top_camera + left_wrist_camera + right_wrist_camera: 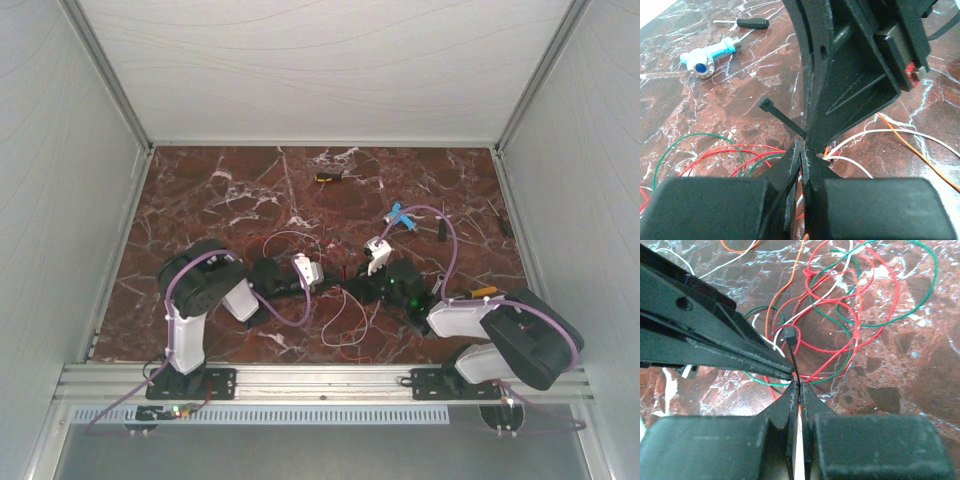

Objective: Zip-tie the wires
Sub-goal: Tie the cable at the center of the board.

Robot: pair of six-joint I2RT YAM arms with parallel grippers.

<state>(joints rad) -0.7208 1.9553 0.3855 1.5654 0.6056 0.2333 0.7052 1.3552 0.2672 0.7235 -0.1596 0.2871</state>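
Over a red marble tabletop [200, 190], the right gripper [798, 390] pinches the black zip tie [791, 352], whose strip runs straight out from its fingertips, head outermost, across the looped wires [815, 305], while the closed left gripper [802, 155] meets it tip to tip, perhaps sharing the hold.

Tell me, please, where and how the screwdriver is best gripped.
Grip the screwdriver by its black handle, probably coming straight down from above with the jaws across its width. It lies flat on the table, so a sideways approach would likely just push it. The handle is much thicker than the thin metal shaft, and the blue tool's thin shaft crosses it.
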